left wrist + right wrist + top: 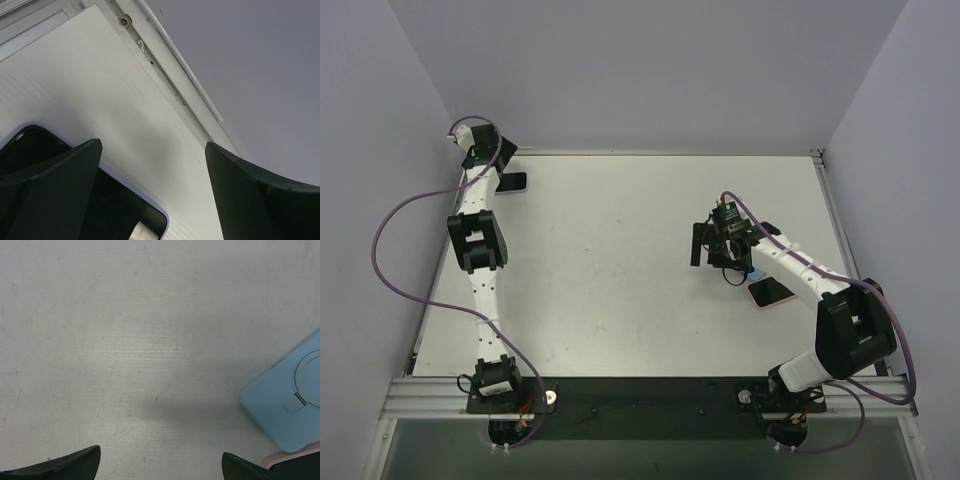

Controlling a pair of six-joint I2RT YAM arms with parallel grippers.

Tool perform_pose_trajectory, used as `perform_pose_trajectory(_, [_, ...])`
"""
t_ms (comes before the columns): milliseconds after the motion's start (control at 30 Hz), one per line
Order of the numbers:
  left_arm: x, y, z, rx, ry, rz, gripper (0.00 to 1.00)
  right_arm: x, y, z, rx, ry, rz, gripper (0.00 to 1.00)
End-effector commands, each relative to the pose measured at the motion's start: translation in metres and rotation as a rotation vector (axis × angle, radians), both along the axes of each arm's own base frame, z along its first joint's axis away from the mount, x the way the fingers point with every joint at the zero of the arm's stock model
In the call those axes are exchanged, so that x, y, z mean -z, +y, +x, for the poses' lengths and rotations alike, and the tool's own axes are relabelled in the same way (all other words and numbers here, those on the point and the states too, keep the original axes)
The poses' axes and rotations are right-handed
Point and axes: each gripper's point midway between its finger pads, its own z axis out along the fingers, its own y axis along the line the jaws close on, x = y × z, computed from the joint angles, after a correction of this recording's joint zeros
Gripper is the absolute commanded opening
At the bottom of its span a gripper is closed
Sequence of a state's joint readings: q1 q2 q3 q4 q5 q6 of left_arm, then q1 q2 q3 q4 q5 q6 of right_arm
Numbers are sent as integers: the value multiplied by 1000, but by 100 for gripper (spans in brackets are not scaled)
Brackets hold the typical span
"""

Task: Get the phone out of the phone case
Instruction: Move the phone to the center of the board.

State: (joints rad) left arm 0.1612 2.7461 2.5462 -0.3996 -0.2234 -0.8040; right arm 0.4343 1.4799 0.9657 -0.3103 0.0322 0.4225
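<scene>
Jaws parted and empty on both arms: the left gripper [152, 145] hovers above a dark phone [30, 142] at the upper left of the table [620, 250], while the right gripper [161, 452] hangs at mid-right, near a light blue phone case [285, 410] and a pink-rimmed phone [770, 292]

No legible text, labels or numbers anywhere.

The left arm [483, 290] and right arm [788, 264] are slim white links joined by chunky black joints, on black bases [498, 378]. A purple cable [380, 250] trails off each in loose loops (the left one's are wider). The left pincer [155, 185] and right pincer [165, 465] have dark, matte, wedge-shaped fingers [50, 175]. A small green label [725, 213] marks the right wrist.
</scene>
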Motion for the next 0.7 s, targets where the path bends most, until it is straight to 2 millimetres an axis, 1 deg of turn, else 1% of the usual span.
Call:
perform_pose_trajectory(0, [-19,24,4,-66,-38,85,97,-4,7,2,4,3,20,100])
perform_pose_trajectory(100, [-11,28,-3,-57,-3,74,97,-2,10,4,-1,10,23,100])
perform_pose_trajectory(133, [-7,26,-6,-50,17,73,97,-1,10,4,0,14,20,99])
perform_pose_trajectory(167, [-8,25,-10,-41,34,71,97,-2,11,5,-2,11,22,100])
perform_pose_trajectory(200, [1,23,-17,-36,67,69,96,-3,12,6,-2,9,25,99])
perform_pose_trajectory(233, [4,22,-21,-30,85,68,96,-4,13,7,-3,7,27,99])
perform_pose_trajectory(267, [-2,20,-25,-21,93,63,96,-5,13,7,-2,4,29,100])
perform_pose_trajectory(333, [0,17,-35,-16,128,51,96,-7,14,8,-3,-2,31,100])
perform_pose_trajectory(400, [3,8,-46,9,171,31,96,-10,15,8,-4,-9,34,99])
perform_pose_trajectory(433, [11,3,-54,15,203,20,96,-10,15,8,-3,-12,35,100])
perform_pose_trajectory(467, [4,0,-62,17,222,12,96,-11,15,8,-3,-13,37,100])
perform_pose_trajectory(500, [5,-4,-67,19,234,7,96,-13,16,7,-4,-17,40,99])
perform_pose_trajectory(533, [-7,-8,-71,25,228,13,96,-14,16,7,-1,-20,43,100])
perform_pose_trajectory(567, [4,-13,-84,26,277,11,96,-16,16,7,0,-25,47,99])
perform_pose_trajectory(600, [4,-15,-91,20,296,11,96,-19,16,6,1,-34,50,99])
perform_pose_trajectory(633, [-5,-15,-100,2,305,4,96,-19,17,4,-2,-35,51,99])
perform_pose_trajectory(667, [7,-20,-114,4,344,-10,96,-20,16,4,0,-39,52,99])
